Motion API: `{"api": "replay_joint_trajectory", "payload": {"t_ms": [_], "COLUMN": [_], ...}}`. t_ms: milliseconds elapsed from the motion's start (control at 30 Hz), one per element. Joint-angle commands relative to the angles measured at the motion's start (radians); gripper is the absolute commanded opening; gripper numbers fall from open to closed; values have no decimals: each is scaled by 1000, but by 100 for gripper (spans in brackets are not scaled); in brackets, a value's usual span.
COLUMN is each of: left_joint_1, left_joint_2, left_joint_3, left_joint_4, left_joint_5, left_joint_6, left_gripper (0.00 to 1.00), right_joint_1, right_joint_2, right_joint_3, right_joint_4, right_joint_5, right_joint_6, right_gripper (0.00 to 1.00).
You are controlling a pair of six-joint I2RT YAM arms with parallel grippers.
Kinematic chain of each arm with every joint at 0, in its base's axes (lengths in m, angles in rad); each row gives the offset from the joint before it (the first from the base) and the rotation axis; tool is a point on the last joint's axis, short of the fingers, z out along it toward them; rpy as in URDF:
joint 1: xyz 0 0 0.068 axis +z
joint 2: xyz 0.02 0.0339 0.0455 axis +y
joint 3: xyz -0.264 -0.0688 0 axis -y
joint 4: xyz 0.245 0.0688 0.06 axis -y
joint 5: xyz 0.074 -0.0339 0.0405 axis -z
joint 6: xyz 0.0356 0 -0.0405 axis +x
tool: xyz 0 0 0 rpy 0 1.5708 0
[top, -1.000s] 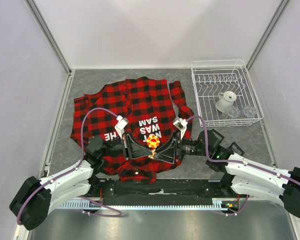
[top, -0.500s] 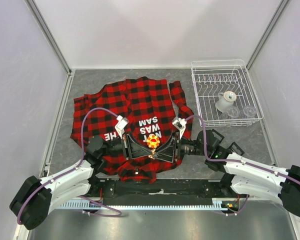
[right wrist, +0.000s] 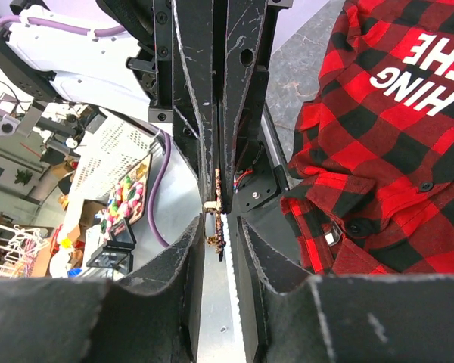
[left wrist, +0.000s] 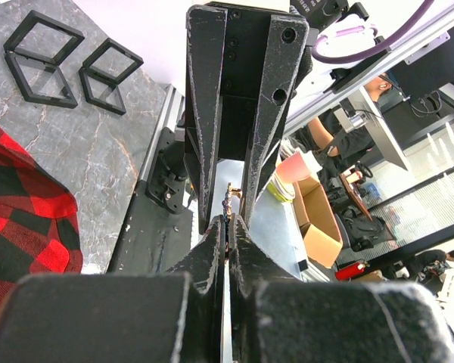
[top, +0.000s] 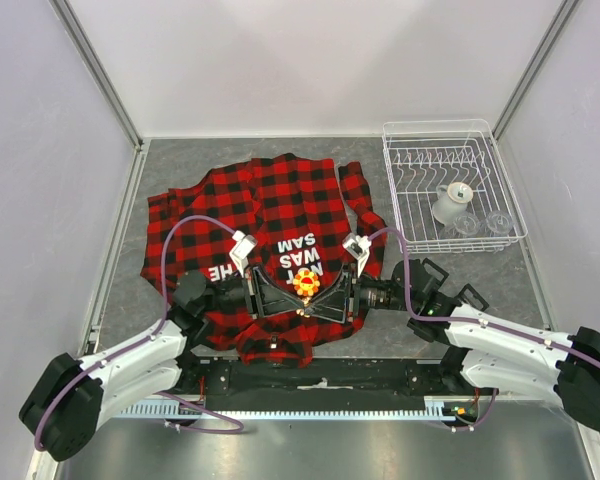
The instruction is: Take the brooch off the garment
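Nearest to me on the overhead feed, both arms reach in from their bases and meet tip to tip over the near part of the large red-and-black plaid flannel shirt (top: 270,200). The shirt lies spread on the grey stone-patterned table (top: 180,160).

My left gripper (top: 297,304) has its black fingers pressed together. On its wrist feed the left gripper (left wrist: 227,227) shows no gap at the tips. A small brass-coloured bit (left wrist: 230,198) sits just past them. I cannot tell whether it is pinched or what it belongs to.

My right gripper (top: 313,304) faces the left one head-on. On its own wrist feed the right gripper (right wrist: 219,227) has its fingers slightly apart, with a narrow slot between them and the brass-coloured bit (right wrist: 216,204) at the mouth of that slot. I cannot tell whether either pad touches it.

Just beyond the meeting tips, the small flower-shaped brooch (top: 305,284), yellow and orange with a red centre, shows against the plaid beside the white block lettering (top: 300,257). Plaid cloth also fills the left edge of the left wrist feed (left wrist: 23,219) and the right side of the right wrist feed (right wrist: 378,136).

Farther back on the right, a white wire dish rack (top: 455,125) stands near one sleeve. It holds a white lidded jug (top: 450,203) and clear glasses (top: 485,222).
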Motion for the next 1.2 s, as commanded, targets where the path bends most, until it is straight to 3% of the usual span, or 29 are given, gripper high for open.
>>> {"api": "replay_joint_trajectory", "payload": {"t_ms": [0,500,767,1167], "left_joint_1": [0,-1,-1,-1], "left_joint_2": [-37,-76,-99,-139], "left_joint_3": [25,33,30,39], "left_joint_4": [2,-44,-69,-125], "left_joint_5": [20,20,9,0], "left_joint_6": [10,38,56,85], "left_gripper": [2,2,2,2], "right_joint_1": [-1,0,0,0], "right_joint_2": [12,53,28,16], "right_joint_3": [23,11,-1,-17], "right_joint_4": [21,67,16,24], "right_joint_5": [46,59,127,170], "right_joint_6": [18,60,86,136], "right_gripper": [29,26,13,5]}}
